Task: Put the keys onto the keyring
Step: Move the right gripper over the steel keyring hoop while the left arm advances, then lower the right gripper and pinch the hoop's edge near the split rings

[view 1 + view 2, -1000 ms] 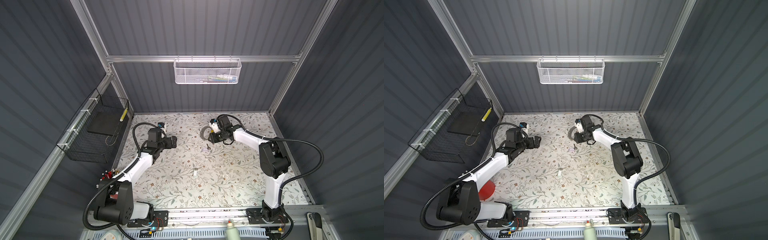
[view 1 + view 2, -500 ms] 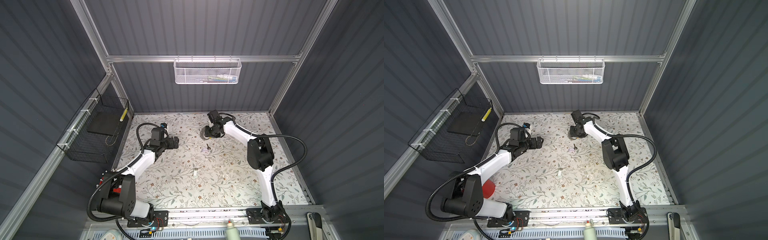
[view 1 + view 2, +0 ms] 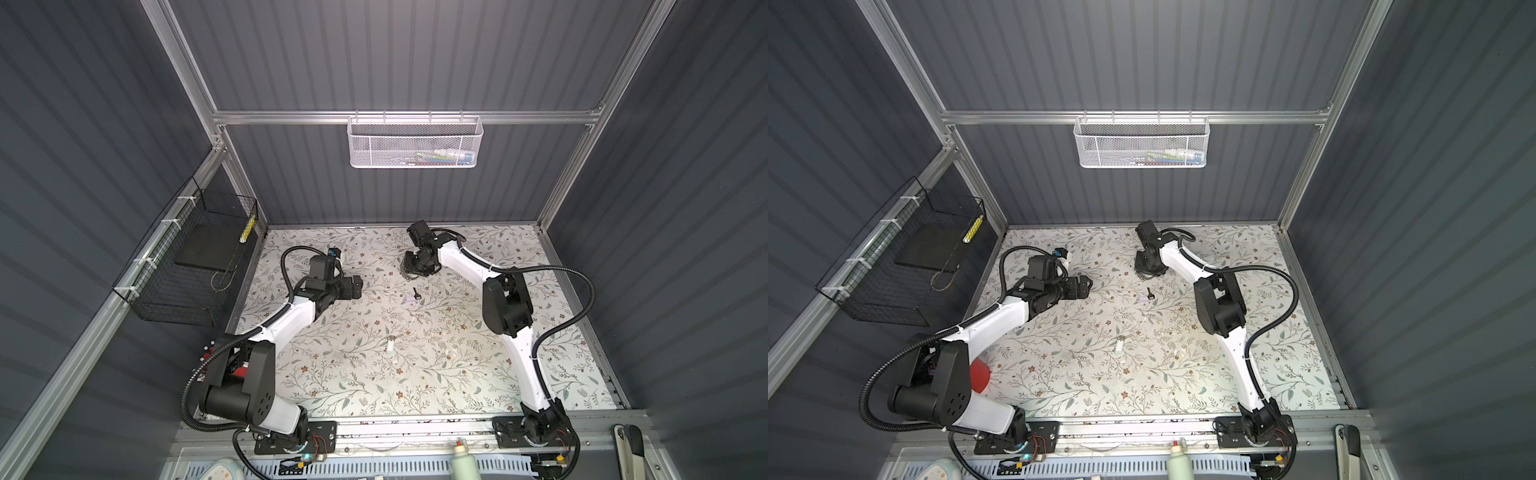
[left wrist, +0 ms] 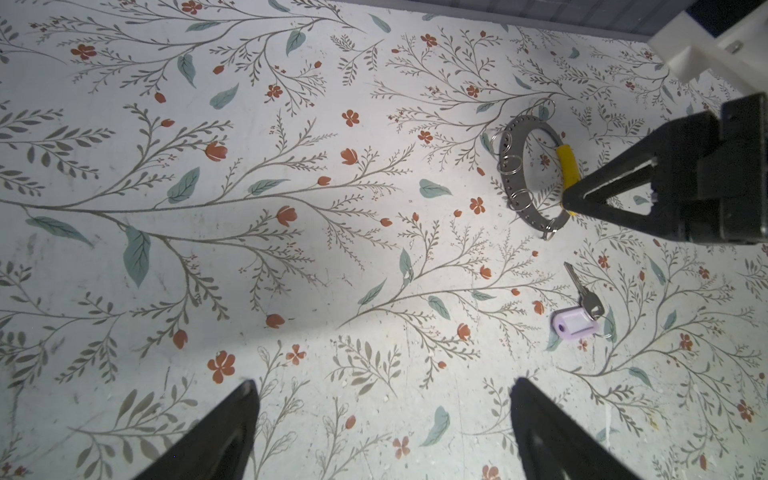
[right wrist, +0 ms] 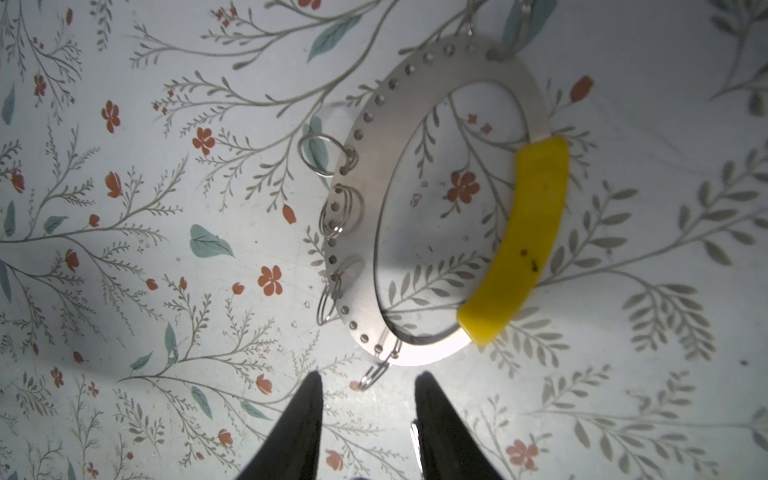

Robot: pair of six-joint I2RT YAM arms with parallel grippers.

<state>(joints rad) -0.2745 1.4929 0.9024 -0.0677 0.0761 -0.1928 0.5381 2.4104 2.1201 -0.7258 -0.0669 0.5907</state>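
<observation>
At the left edge of a top view you have the black wire basket (image 3: 187,266) hung on the side wall. Right of it, left of the frame's centre, your left gripper (image 3: 357,286) hovers over the floral worktop (image 3: 457,374), pointing toward the middle. Its wrist view shows the two fingers (image 4: 232,428) spread wide, with only bare worktop between them.

Moving right, a key on a pale tag (image 3: 390,344) lies alone near the centre of the frame, well apart from both grippers. Above it and slightly right, a dark-headed key (image 3: 416,293) lies flat, with a pale lilac tag (image 4: 575,326) touching its head.

Just above that key, in the upper middle of both top views, you find the keyring (image 4: 508,178). It lies flat on the worktop: a grey metal band pierced by a row of small holes, closed by a yellow segment (image 5: 528,232), with several small split rings (image 5: 376,374) hanging from the holes. Both keys lie apart from it.

Your right gripper (image 5: 369,380) stands over the keyring, tips down. Its fingers are partly spread and pinch nothing; one split ring at the band's end lies just ahead of the gap. In the left wrist view one finger comes down right beside the yellow segment, but you cannot tell whether it touches
</observation>
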